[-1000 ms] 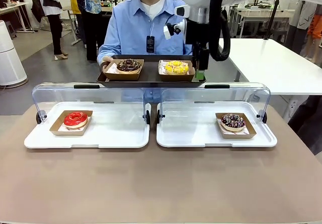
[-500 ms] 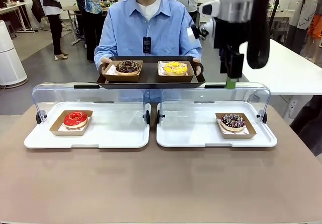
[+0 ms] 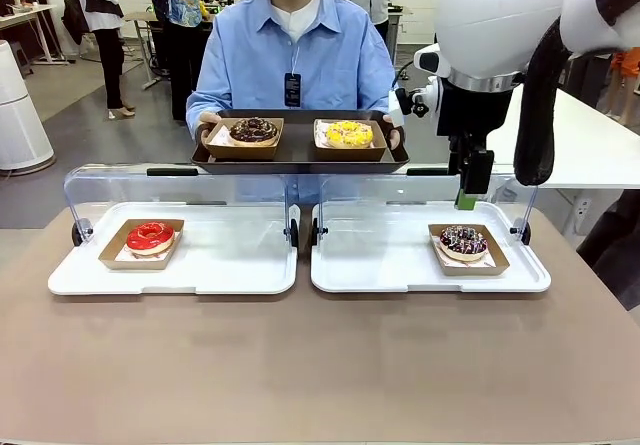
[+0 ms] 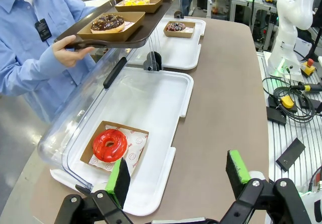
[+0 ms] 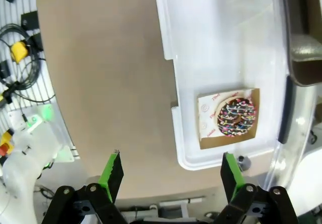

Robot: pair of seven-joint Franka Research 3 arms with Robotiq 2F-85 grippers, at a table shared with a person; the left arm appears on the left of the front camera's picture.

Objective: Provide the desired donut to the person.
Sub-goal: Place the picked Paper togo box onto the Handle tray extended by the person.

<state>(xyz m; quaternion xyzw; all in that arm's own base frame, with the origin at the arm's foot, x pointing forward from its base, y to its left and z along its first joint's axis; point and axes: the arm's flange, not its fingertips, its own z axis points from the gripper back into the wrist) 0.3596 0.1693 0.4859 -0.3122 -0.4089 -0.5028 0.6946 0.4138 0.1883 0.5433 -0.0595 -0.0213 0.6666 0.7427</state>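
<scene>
The person (image 3: 293,60) stands at the far side holding a dark tray (image 3: 300,155) with a chocolate donut (image 3: 255,130) and a yellow donut (image 3: 347,133) in paper boats. A red donut (image 3: 150,236) lies in the left white tray (image 3: 170,277). A sprinkled chocolate donut (image 3: 463,241) lies in the right white tray (image 3: 400,275). My right gripper (image 3: 466,202) hangs open, pointing down, above and just behind the sprinkled donut (image 5: 235,117); in its wrist view the right gripper (image 5: 170,168) holds nothing. My left gripper (image 4: 178,172) is open and empty, near the red donut (image 4: 109,144).
Clear hinged lids (image 3: 180,190) stand open behind both white trays. The brown table (image 3: 320,365) lies bare in front of them. A white table (image 3: 560,130) stands at the right rear. Cables and a second robot base (image 4: 289,63) sit beyond the table's end.
My right arm has swung from beside the person's dark tray to the right and down, ending over the right white tray. The person and the donuts stayed put.
</scene>
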